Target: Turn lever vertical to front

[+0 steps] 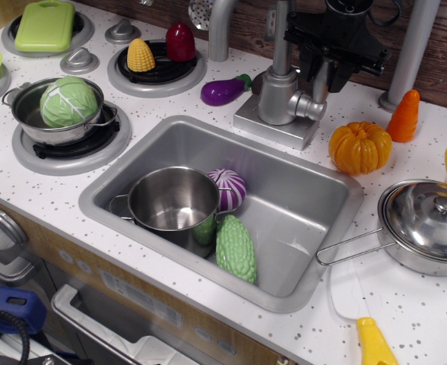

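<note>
The lever (321, 82) is a short flat silver-grey handle. It stands upright from the round side pivot (309, 106) on the right of the squat tap body (276, 95). My black gripper (324, 78) comes down from above, with its fingers (339, 76) closed in on either side of the lever's upper part. The lever's top is hidden behind the gripper. The thin tap neck (281, 34) rises just left of the gripper.
The sink (326, 228) holds a steel pot (172, 204), a purple onion (229, 188) and a green gourd (235, 249). An orange pumpkin (359, 147) and a carrot (404, 115) sit right of the tap; an eggplant (222, 91) lies left. The curved spout pipe (219, 26) stands behind it.
</note>
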Robot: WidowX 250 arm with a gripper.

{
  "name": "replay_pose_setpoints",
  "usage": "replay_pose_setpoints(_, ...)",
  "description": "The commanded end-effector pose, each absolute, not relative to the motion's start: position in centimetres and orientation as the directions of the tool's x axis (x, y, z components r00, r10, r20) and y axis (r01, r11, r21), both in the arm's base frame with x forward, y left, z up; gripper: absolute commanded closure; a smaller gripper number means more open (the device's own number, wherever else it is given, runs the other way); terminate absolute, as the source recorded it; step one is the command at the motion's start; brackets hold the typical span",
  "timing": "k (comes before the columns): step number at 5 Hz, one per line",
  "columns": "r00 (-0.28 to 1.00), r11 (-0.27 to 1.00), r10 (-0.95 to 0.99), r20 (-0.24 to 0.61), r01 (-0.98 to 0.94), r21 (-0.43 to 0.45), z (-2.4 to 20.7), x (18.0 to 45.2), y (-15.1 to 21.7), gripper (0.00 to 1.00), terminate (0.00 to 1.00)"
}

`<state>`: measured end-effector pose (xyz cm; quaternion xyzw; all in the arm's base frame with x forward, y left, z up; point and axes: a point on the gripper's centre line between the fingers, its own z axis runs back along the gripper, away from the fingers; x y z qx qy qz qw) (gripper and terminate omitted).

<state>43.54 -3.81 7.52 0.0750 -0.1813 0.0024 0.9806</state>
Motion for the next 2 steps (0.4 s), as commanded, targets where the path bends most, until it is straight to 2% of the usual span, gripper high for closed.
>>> replay_pose_setpoints(1,0.912,0.990,0.035,0.409,-0.089,0.113,9.2,42.2,-4.7,1.00,0.00)
replay_pose_setpoints(2,0.918,0.989,0.079,0.389,-0.121,0.085,8.9,40.8,-4.4,1.00,0.00)
